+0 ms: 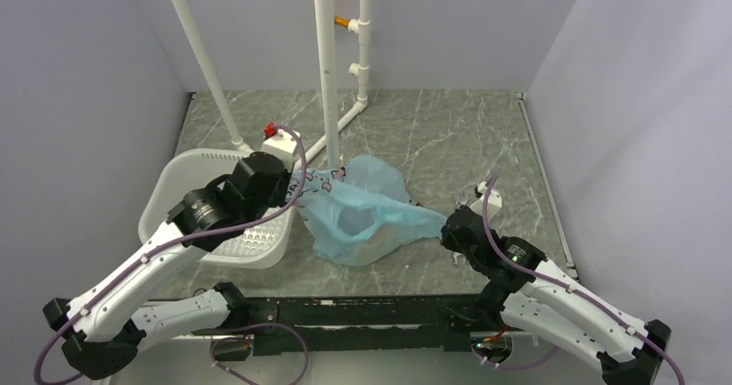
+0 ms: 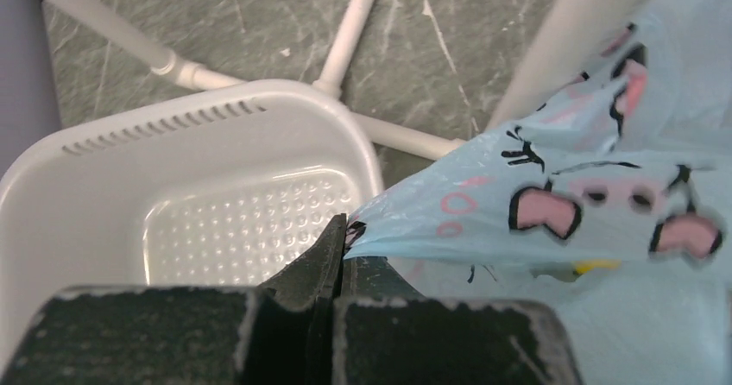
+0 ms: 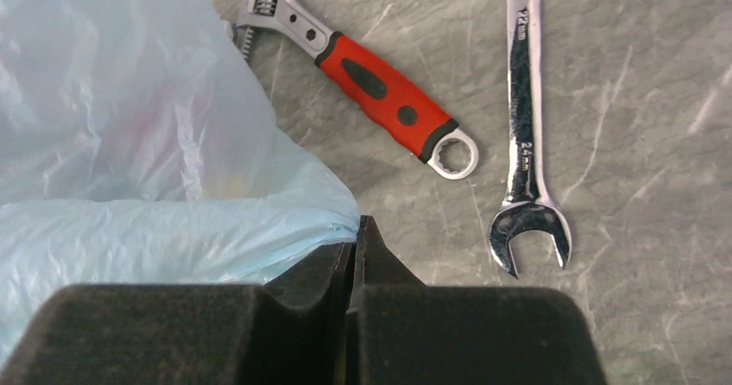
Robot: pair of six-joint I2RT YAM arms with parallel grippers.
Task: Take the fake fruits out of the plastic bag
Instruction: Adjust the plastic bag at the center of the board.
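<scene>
The plastic bag (image 1: 367, 208) lies mid-desk, pulled out between the two arms with its long axis running left to right. The left claw (image 2: 341, 251) is closed on the bag's left edge, just beside the white perforated basket (image 2: 216, 113). The right claw (image 3: 356, 247) is closed on its right corner, with the red-handled wrench (image 3: 380, 91) and a steel spanner (image 3: 526, 117) lying apart on the marbled desk (image 1: 449, 135).

The fake fruits (image 2: 596, 266) are inside the bag – only a yellow sliver shows under a printed fold, and faint pink and yellow tints show through the film in the right wrist view. They sit between the claws, to the right of the left one. The film is thin, crinkly and slack, so I judge it will sag. Emptying it probably means lifting one end – the fruits should roll toward the other.
</scene>
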